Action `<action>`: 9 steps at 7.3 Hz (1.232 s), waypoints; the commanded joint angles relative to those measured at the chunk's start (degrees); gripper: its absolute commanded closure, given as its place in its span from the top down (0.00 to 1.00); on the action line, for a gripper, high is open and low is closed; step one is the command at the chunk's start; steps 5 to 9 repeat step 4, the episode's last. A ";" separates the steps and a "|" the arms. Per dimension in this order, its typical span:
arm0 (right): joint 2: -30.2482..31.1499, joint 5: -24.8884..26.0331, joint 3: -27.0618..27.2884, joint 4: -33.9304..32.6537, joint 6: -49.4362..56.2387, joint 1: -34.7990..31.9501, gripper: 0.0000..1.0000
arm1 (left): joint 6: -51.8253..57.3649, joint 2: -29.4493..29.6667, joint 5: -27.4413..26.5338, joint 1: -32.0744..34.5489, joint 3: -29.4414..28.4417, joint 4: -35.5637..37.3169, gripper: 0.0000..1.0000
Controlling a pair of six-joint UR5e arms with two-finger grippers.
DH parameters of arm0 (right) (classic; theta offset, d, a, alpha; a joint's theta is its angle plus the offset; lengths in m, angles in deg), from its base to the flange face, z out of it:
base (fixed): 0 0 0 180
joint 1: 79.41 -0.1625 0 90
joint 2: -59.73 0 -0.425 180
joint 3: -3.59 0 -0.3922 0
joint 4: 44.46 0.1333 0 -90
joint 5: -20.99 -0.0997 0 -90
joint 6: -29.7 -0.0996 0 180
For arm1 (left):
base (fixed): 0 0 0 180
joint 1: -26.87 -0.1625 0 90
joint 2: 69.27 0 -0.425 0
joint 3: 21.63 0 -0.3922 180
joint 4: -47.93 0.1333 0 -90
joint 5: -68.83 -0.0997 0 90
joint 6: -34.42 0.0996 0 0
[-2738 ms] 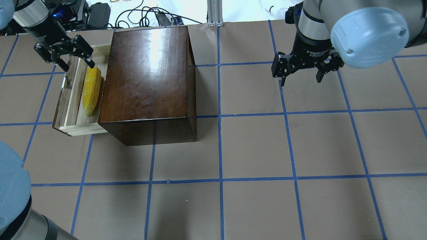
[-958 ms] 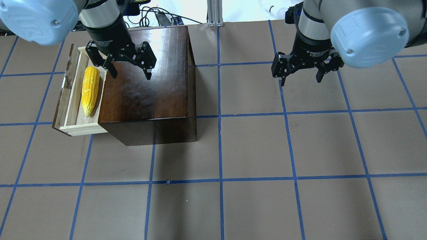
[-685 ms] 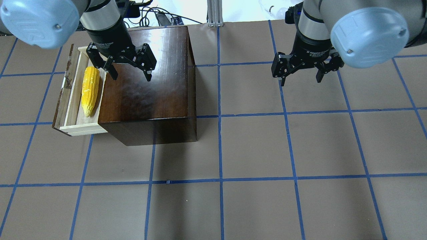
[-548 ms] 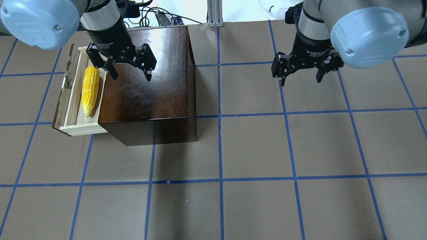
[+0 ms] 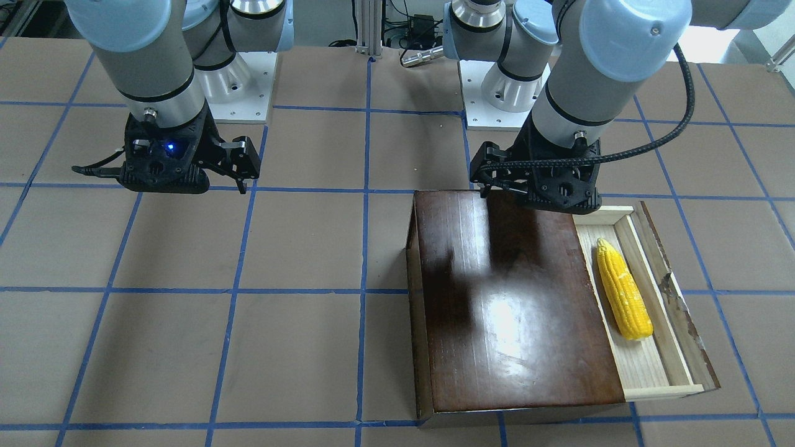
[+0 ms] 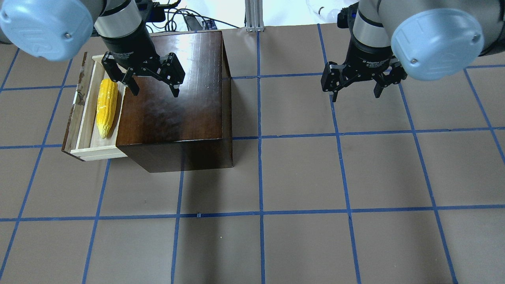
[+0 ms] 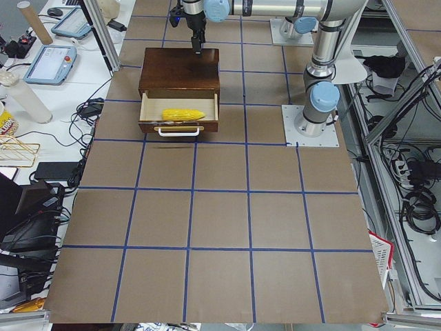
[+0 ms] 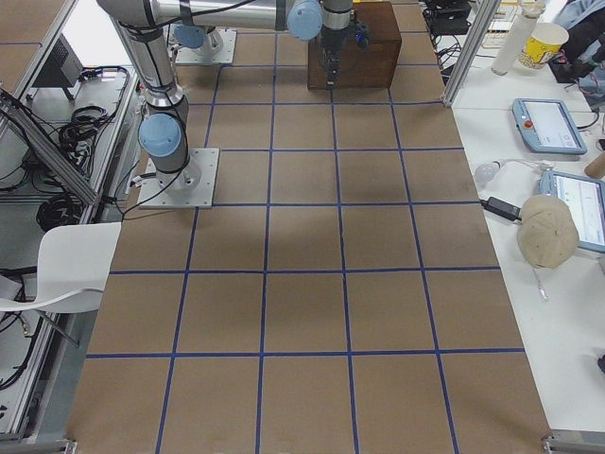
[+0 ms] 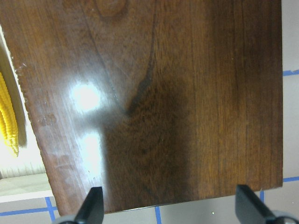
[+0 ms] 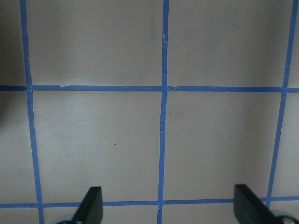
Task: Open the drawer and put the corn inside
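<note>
Left gripper (image 6: 155,90) gapes empty above the box (image 6: 177,106), corn (image 6: 106,107) lying inside the pulled-out drawer (image 6: 98,152).

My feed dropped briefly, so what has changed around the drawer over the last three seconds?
The left gripper, open and empty, moved from above the far end of the pale light-wood drawer to the robot's right, over the glossy dark brown wooden box. Nothing was grasped or let go. The small yellow toy corn cob stayed lying in the open drawer; the right gripper stayed open, in place.
</note>
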 commanded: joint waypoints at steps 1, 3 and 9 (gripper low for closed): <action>-0.09 0.00 0.00 -0.09 0.00 0.00 1.00 | -0.04 -0.26 0.23 0.06 0.13 -0.10 1.00; 0.00 0.00 0.00 0.00 0.00 0.00 1.00 | -0.04 -0.17 0.05 0.06 0.22 -0.01 1.00; 0.00 0.00 0.00 0.00 0.00 0.00 1.00 | -0.04 -0.52 0.23 0.06 0.13 -0.01 1.00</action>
